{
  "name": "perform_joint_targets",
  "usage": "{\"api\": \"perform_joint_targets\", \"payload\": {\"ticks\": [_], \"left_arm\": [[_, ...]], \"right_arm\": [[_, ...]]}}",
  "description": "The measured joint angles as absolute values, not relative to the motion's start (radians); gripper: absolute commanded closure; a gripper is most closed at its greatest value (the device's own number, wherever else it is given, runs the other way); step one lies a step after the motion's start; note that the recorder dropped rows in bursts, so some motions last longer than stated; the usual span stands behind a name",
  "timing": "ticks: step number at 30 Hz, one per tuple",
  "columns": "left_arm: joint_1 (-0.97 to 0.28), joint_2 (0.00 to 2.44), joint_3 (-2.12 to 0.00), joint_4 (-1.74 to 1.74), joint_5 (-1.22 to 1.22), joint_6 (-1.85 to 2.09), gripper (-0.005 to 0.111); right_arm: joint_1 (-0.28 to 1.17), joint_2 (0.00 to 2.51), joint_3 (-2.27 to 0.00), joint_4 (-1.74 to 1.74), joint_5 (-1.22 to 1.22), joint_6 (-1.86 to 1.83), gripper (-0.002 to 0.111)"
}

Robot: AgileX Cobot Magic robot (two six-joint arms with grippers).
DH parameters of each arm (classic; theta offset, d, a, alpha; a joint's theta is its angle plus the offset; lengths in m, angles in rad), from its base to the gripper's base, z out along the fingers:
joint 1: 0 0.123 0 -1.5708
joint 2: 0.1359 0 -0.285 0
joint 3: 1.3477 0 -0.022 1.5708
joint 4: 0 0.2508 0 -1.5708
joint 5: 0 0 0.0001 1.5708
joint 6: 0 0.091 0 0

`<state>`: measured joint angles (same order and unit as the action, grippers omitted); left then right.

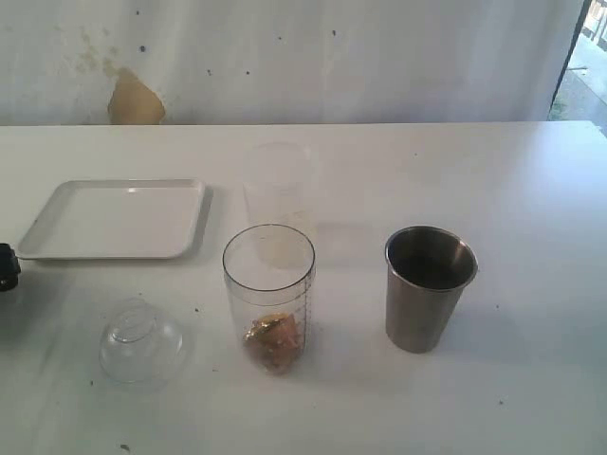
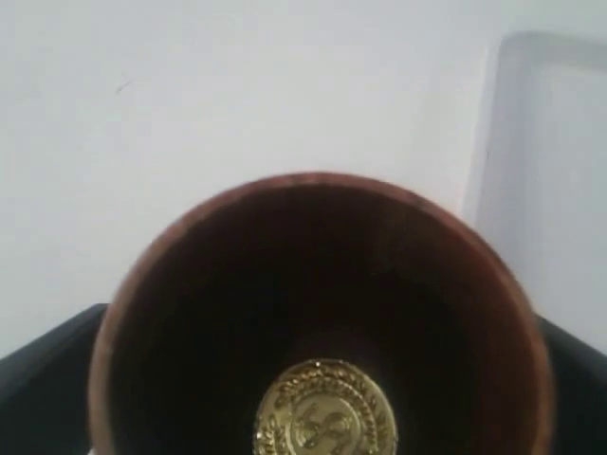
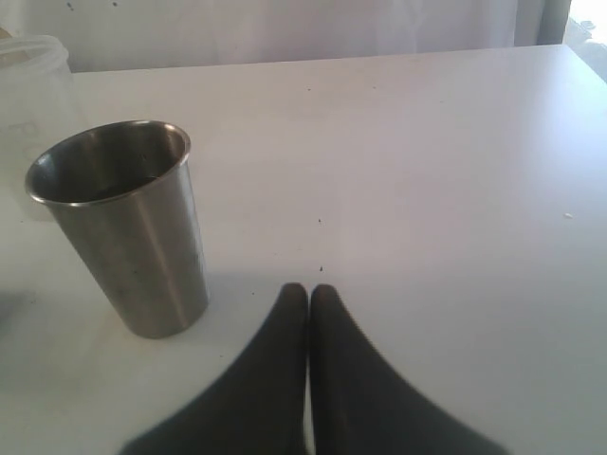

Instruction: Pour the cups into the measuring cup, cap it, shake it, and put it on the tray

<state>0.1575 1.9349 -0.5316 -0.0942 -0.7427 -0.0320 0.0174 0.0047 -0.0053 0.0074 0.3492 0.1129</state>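
Observation:
The dark-brown wooden cup (image 2: 322, 275) fills the left wrist view, with a gold coin (image 2: 325, 409) lying inside it. My left gripper is open around it, its black fingers (image 2: 43, 379) showing at both sides; in the exterior view only a dark piece of the gripper (image 1: 6, 267) shows at the left edge, and the wooden cup is out of view. The measuring cup (image 1: 269, 296) stands upright mid-table with gold pieces at its bottom. The steel tumbler (image 1: 428, 286) stands to its right. My right gripper (image 3: 308, 290) is shut and empty, beside the steel tumbler (image 3: 123, 223). The white tray (image 1: 114, 220) lies at the left.
A clear domed lid (image 1: 140, 339) rests on the table in front of the tray. A frosted plastic cup (image 1: 277, 190) stands just behind the measuring cup. A corner of the tray (image 2: 550, 142) lies beyond the wooden cup.

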Motion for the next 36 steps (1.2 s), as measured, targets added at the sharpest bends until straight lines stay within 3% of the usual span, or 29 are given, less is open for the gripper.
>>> {"api": "perform_joint_targets", "payload": {"ticks": [9,31,33,36], "left_arm": [[0.157,1.913,-0.532,-0.094,-0.743,-0.023,0.002],[0.157,1.532,-0.535,0.059,-0.802,-0.036,0.002],[0.157,1.487,-0.535,0.105,-0.795,-0.072,0.007],[0.157,1.417,-0.535,0.126,-0.776,-0.126,0.026]], "right_arm": [[0.017,0.005,-0.005,0.007,0.349,0.113,0.108],[0.017,0.005,-0.005,0.007,0.349,0.113,0.108],[0.017,0.005,-0.005,0.007,0.349,0.113,0.108],[0.017,0.005,-0.005,0.007,0.349,0.113,0.108]]}}
